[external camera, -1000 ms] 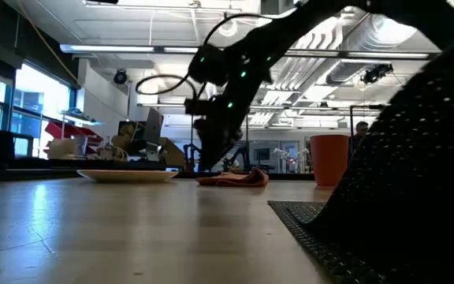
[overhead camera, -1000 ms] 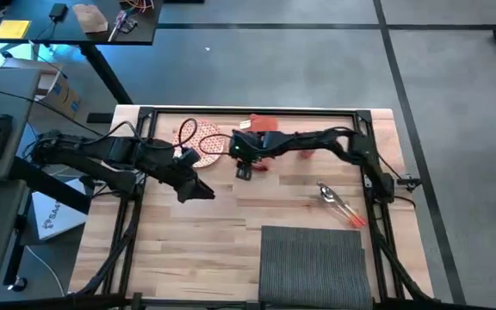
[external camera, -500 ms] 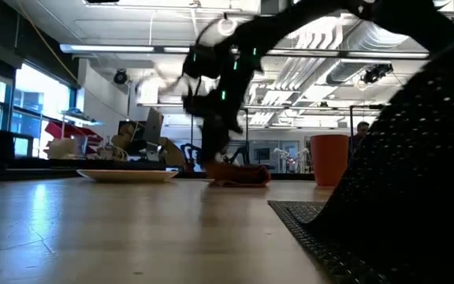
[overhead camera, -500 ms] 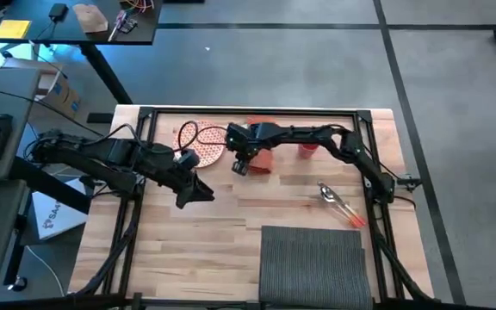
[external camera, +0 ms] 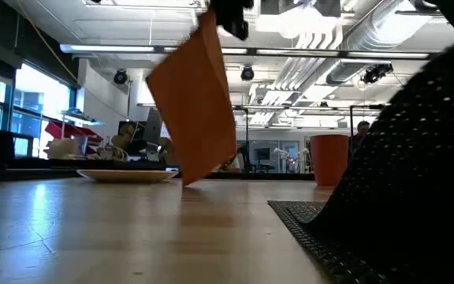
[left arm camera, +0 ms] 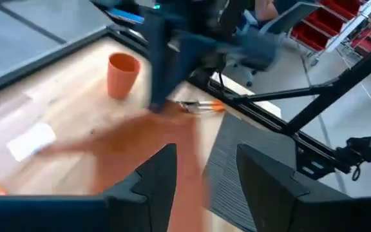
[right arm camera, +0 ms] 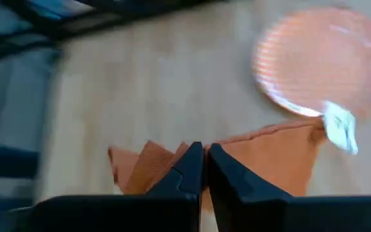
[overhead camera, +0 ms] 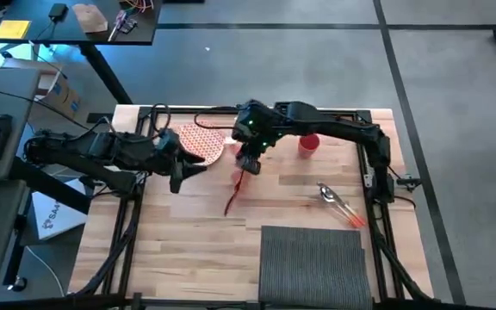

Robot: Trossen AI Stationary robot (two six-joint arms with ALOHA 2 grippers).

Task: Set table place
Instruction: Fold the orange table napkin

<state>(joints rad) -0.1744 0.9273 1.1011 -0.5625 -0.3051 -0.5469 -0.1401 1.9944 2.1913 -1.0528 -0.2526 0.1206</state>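
Since the orange napkin [overhead camera: 238, 188] is only pinched by a corner in the right end effector [overhead camera: 249, 162], hanging above the table [overhead camera: 179, 232], it could get dropped short of the placemat [overhead camera: 315, 263] at the near edge. Left end effector [overhead camera: 182, 172] is spread, idle by the plate [overhead camera: 203, 143].

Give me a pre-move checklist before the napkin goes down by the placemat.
1. Right gripper shut on napkin: ok.
2. Napkin lifted off table: ok, it hangs unfolded, its lower corner close above the wood in the low view.
3. Placemat lying at the near edge, bare: ok, but part of it curls up.
4. Path from napkin to placemat free of cutlery: ok, cutlery lies to the side.
5. Left gripper out of the way, near plate: ok, open.
6. Cup upright: ok.
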